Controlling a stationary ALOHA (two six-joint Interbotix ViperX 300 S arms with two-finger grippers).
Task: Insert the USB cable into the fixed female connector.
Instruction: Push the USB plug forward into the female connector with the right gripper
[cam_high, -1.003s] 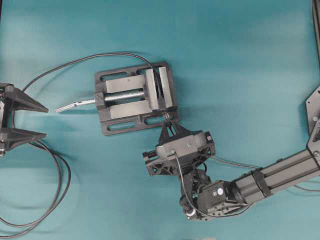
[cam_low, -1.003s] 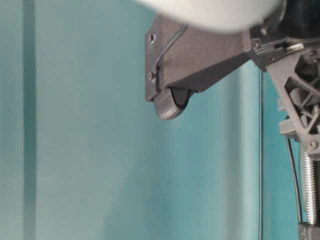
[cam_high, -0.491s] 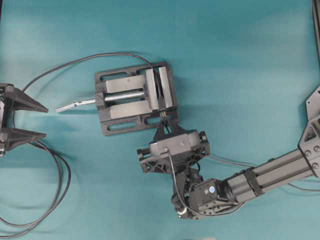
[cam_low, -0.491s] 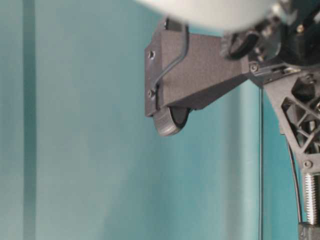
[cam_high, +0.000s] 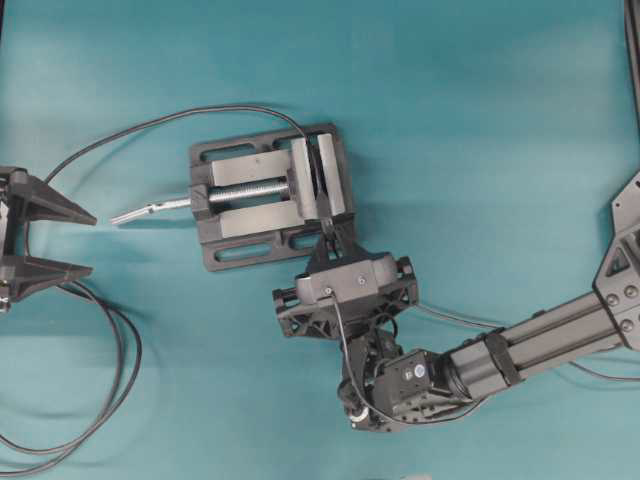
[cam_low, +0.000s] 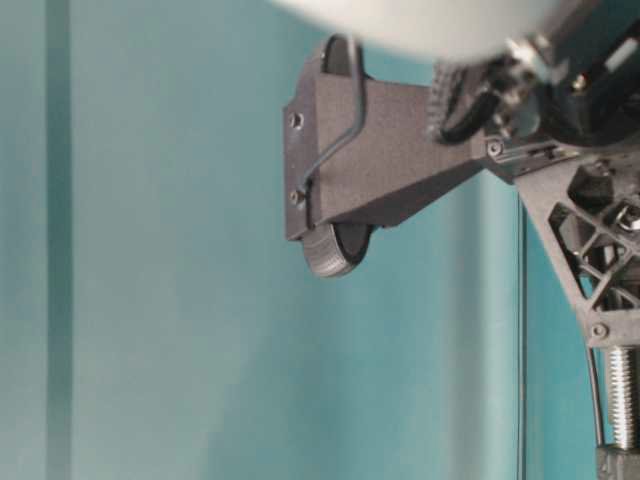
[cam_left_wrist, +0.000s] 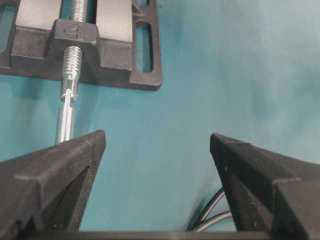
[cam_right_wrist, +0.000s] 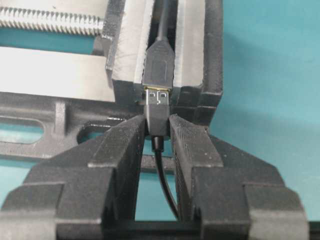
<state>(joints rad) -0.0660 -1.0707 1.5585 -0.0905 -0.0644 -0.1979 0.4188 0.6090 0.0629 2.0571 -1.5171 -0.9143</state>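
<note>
The fixed female connector (cam_right_wrist: 159, 67) sits clamped between the jaws of the grey vise (cam_right_wrist: 130, 55), its mouth facing my right gripper. My right gripper (cam_right_wrist: 157, 120) is shut on the dark plug of the USB cable (cam_right_wrist: 156, 116). The plug's metal tip (cam_right_wrist: 157, 96) meets the connector's mouth, in line with it. The thin cable (cam_right_wrist: 163, 170) hangs back between the fingers. Overhead, the right gripper (cam_high: 328, 238) is at the vise's (cam_high: 270, 195) near right corner. My left gripper (cam_high: 93, 243) is open at the far left with nothing in it, also in the left wrist view (cam_left_wrist: 157, 140).
A silver screw rod (cam_high: 150, 209) sticks out of the vise toward the left gripper. A dark lead (cam_high: 160, 120) arcs from the vise to the left, and doubled cable loops (cam_high: 120, 370) lie at the lower left. The USB cable (cam_high: 460, 318) trails right beside the right arm.
The right arm has shifted a little left and up toward the vise, bringing the held plug closer to the clamped connector. The left gripper has not moved.
</note>
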